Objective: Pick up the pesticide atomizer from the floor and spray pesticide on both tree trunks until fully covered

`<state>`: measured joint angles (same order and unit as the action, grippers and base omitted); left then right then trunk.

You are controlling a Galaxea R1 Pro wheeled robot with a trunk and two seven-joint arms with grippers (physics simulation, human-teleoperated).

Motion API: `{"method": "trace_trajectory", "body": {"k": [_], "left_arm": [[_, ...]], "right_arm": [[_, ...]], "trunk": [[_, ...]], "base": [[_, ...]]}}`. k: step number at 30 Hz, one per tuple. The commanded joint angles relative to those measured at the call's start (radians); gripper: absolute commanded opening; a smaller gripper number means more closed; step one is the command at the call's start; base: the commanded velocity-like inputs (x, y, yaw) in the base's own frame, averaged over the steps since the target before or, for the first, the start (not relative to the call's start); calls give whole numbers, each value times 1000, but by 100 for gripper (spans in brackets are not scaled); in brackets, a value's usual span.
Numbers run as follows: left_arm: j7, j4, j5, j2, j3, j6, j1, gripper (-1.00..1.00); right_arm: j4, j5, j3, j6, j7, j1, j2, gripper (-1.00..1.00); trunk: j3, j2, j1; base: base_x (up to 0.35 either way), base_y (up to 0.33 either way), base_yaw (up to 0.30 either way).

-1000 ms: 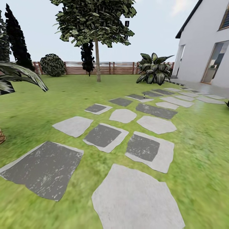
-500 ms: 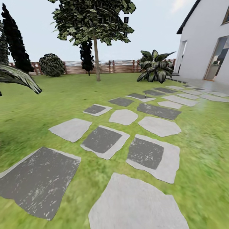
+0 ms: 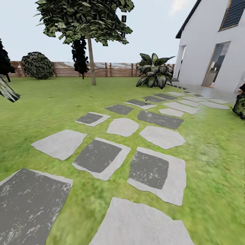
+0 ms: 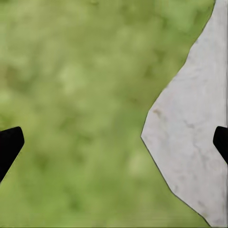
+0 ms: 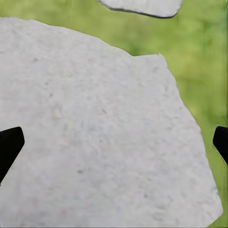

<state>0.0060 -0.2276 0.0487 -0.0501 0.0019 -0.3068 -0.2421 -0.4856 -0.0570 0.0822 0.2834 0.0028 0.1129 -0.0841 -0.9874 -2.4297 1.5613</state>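
The garden lawn [image 3: 51, 109] stretches ahead, crossed by grey stepping stones [image 3: 100, 158]. A tall tree stands at the far side, its slim-looking grey-brown trunk [image 3: 91, 61] bare below dark foliage. Far along the path a tiny upright dark object [image 3: 146, 101] stands on a slab; it is too small to tell whether it is the atomizer. My left gripper [image 4: 114, 145] hangs open over grass beside a pale slab [image 4: 190, 142]. My right gripper [image 5: 114, 145] is open above a pale stone slab [image 5: 95, 128]. Nothing sits between either pair of fingers.
A white house [image 3: 211, 44] with a doorway stands at the right. A broad-leafed plant [image 3: 154, 71] grows near it. The brown slat fence [image 3: 112, 69] closes the back, with a round bush [image 3: 37, 64] at the left. A palm frond [image 3: 6, 91] and a dark shrub [image 3: 240, 105] reach in.
The whole head view has shifted left and the stones have drawn nearer, so the camera has moved forward and turned right. More of the house shows now.
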Motion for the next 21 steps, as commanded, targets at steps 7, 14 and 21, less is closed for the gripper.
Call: {"method": "trace_trajectory", "body": {"k": [7,14,21], "left_arm": [[0,1,5,0,0,-3,0,100],[0,1,5,0,0,-3,0,100],[0,1,5,-1,0,-3,0,100]], "right_arm": [[1,-6,-1,3,0,1,1,100],[1,-6,-1,3,0,1,1,100],[1,-6,-1,3,0,1,1,100]], "trunk": [[-1,0,0],[-1,0,0],[-1,0,0]], "base": [[340,0,-33],[340,0,-1],[340,0,0]]}}
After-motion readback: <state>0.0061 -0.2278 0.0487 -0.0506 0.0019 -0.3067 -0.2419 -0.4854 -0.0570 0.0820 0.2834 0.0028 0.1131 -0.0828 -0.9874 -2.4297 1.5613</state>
